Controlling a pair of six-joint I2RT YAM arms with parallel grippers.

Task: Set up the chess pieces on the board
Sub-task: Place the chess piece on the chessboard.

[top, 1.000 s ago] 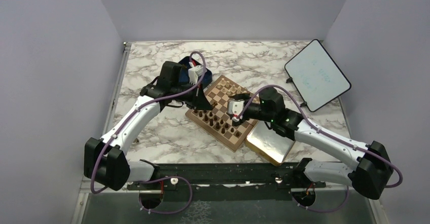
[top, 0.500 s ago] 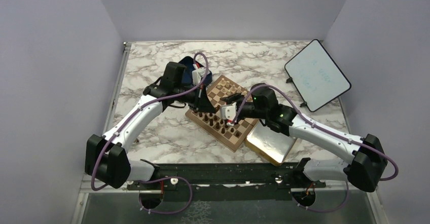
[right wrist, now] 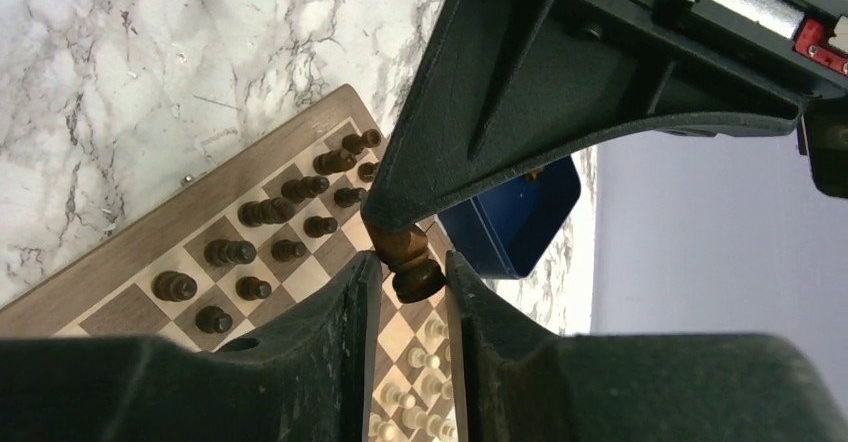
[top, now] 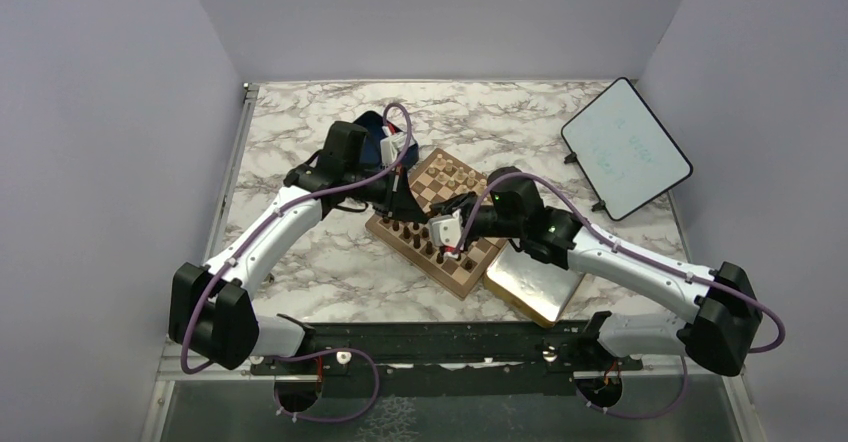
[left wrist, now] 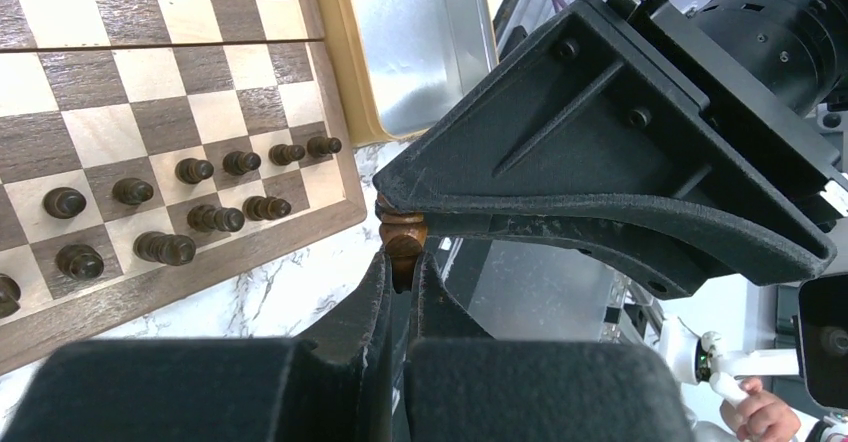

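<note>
Since 1 second ago my right gripper (right wrist: 408, 274) has slid in over the board (top: 462, 280) and narrowed its jaws around the dark chess piece (left wrist: 403, 240). My left gripper (left wrist: 398, 280) clenches that piece in the air above the board. It looks light, rigid and smooth, so it may twist out; I'd pinch its waist. The right jaws don't bite yet. Fingers hide the piece's top, so its type is unclear.
</note>
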